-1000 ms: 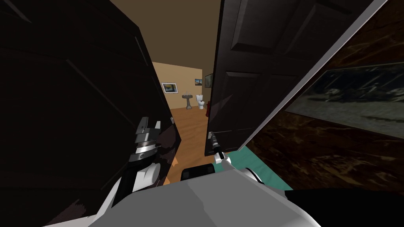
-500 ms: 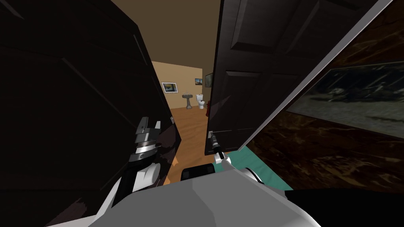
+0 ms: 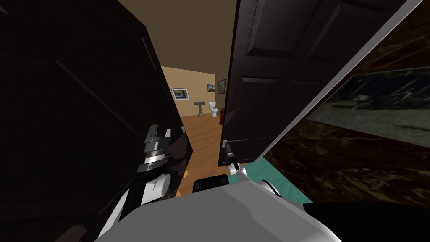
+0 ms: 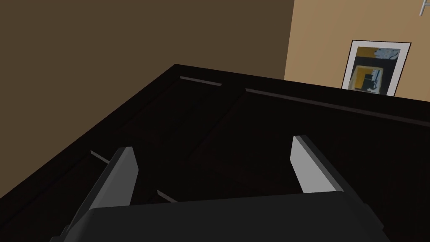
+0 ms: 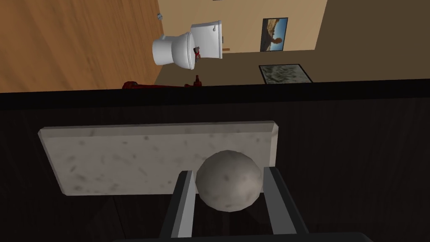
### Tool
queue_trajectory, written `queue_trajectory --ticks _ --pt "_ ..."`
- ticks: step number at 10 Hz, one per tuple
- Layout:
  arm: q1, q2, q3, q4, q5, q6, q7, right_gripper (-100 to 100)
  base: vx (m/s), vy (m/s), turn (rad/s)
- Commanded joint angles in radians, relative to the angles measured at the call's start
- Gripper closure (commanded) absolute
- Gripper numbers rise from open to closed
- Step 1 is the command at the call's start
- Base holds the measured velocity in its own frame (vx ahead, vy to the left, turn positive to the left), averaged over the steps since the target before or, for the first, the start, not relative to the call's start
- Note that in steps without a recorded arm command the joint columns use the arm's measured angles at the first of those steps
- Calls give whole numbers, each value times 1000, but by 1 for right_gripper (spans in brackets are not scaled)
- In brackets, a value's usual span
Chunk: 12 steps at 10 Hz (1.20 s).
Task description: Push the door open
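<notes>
1. Head view puts the dark panelled door (image 3: 268, 92) on your right, ajar, with wood floor (image 3: 205, 130) and a toilet (image 3: 214, 108) visible through the gap; a second dark leaf (image 3: 84, 105) stands on your left
2. It looks stiff and fairly heavy on its hinges, so I'd guess a steady shove near the free edge beats a jab
3. That pale speckled plate (image 5: 126, 155) sits by the edge, with the round knob (image 5: 229, 193) on it
4. Your right gripper (image 5: 229, 173) has its jaws closed on the knob's sides. It's a smooth ball, so it could slip
5. Your left gripper (image 4: 214, 153) is spread wide, holding nothing, close over that leaf
</notes>
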<state>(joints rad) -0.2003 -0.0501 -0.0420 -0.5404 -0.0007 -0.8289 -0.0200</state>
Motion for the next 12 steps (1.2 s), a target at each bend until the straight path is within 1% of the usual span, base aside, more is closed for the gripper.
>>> queue_trajectory --ticks 1,3,4,5,6,7,8,10,12 --pt "-13 -11 -19 5 -10 -12 14 100 167 15 -38" --pt "-15 -18 -36 5 -20 -13 29 100 217 26 -45" --pt "-15 -18 -36 5 -20 -13 29 100 140 14 -39" --pt "-17 -24 -56 5 -32 -13 46 100 171 5 -112" --pt "-17 -24 -56 5 -32 -13 46 100 165 -3 -103" --pt "-11 -16 -53 -12 -34 5 41 -100 -96 84 -86" --pt "-10 -14 -54 -12 -36 6 41 -100 -203 131 -78" --pt "-9 -5 -60 -15 -42 11 40 -100 -209 107 -52" --pt "-8 14 -66 -19 -50 16 38 -100 -248 148 -64"
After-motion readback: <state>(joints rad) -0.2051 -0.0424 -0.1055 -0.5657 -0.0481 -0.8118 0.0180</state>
